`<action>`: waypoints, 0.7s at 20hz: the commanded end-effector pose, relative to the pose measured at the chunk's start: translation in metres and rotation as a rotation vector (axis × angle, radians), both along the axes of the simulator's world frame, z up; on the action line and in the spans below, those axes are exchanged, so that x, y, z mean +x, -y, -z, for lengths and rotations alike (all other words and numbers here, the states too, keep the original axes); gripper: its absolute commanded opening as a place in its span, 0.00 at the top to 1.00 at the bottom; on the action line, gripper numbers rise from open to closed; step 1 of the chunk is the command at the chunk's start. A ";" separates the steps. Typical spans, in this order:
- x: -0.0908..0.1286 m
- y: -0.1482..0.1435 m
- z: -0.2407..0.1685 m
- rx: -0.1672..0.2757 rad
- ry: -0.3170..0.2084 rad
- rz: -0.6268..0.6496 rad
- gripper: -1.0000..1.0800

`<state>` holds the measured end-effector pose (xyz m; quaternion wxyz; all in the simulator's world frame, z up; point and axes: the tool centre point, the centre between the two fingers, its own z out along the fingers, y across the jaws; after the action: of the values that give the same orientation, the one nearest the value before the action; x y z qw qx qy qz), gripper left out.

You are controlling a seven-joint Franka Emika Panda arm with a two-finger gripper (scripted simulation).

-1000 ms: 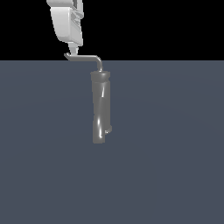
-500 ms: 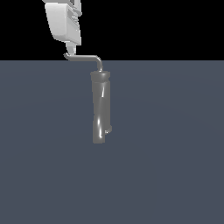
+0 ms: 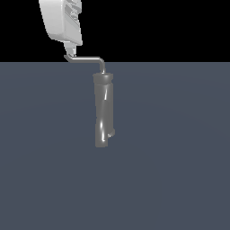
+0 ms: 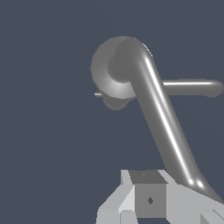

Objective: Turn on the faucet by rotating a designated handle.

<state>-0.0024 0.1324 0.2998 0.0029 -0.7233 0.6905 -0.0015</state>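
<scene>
While over handle tip: gripper (image 3: 68,53) pointing down, tilted, upper left in exterior view.
Jaws: cannot tell.
Handle (image 3: 87,59): reaching left from faucet (image 3: 103,110).

The glossy grey faucet (image 3: 103,110) stands upright below the gripper (image 3: 68,50); its L-bent handle's (image 3: 86,59) flared tip meets the fingertips.

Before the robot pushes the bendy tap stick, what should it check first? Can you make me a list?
1. Gripper is at the handle tip: ok.
2. Fingers really touching the rod: cannot tell, the wrist view only shows them close.
3. Gripper open or shut: cannot tell.
4. Faucet standing upright: ok.
5. Handle joined to the faucet top: ok.
6. Nothing else near the handle's swing: ok in both views.
</scene>
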 end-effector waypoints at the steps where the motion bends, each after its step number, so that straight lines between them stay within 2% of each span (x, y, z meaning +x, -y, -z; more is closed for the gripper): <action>1: -0.011 -0.002 0.000 -0.002 -0.006 -0.004 1.00; 4: -0.021 -0.002 0.000 -0.002 -0.006 -0.004 1.00; 6: -0.015 0.000 0.000 -0.002 0.000 0.000 1.00; 14: -0.037 0.018 0.000 -0.002 -0.002 -0.001 1.00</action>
<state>-0.0341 0.1240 0.2999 0.0042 -0.7269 0.6868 -0.0021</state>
